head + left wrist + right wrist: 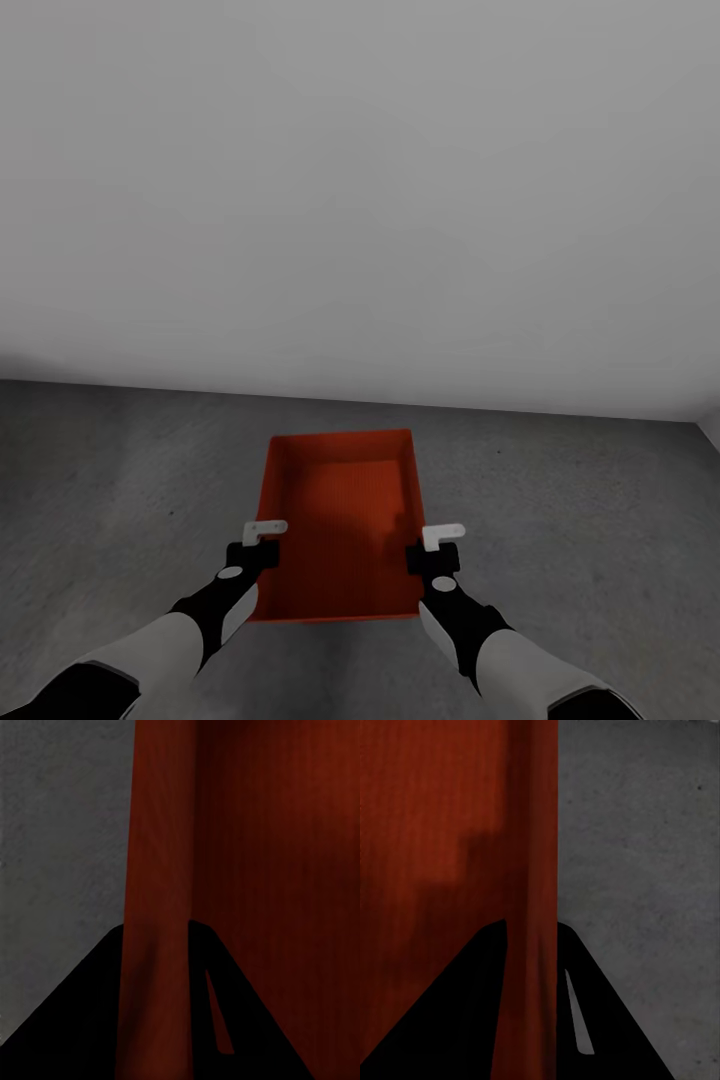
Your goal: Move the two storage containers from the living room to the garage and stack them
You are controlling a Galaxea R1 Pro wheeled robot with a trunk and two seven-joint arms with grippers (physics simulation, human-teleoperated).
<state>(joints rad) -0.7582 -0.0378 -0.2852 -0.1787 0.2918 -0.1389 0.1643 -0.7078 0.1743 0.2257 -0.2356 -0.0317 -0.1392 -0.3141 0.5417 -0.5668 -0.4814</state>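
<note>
One orange-red storage container (345, 520), open-topped and empty, lies straight ahead of me over the dark grey concrete floor (580, 500) of the garage. My left gripper (262, 545) is shut on its left wall, and my right gripper (432, 550) is shut on its right wall. In the left wrist view the thin red wall (161, 832) runs between the black fingers (82, 1005). The right wrist view shows the other wall (536, 832) pinched the same way by its fingers (607, 1020). Whether the container touches the floor, I cannot tell.
A plain light-grey wall (360, 200) stands close behind the container and meets the floor just beyond it. Bare concrete stretches to the left (120, 470) and right of the container.
</note>
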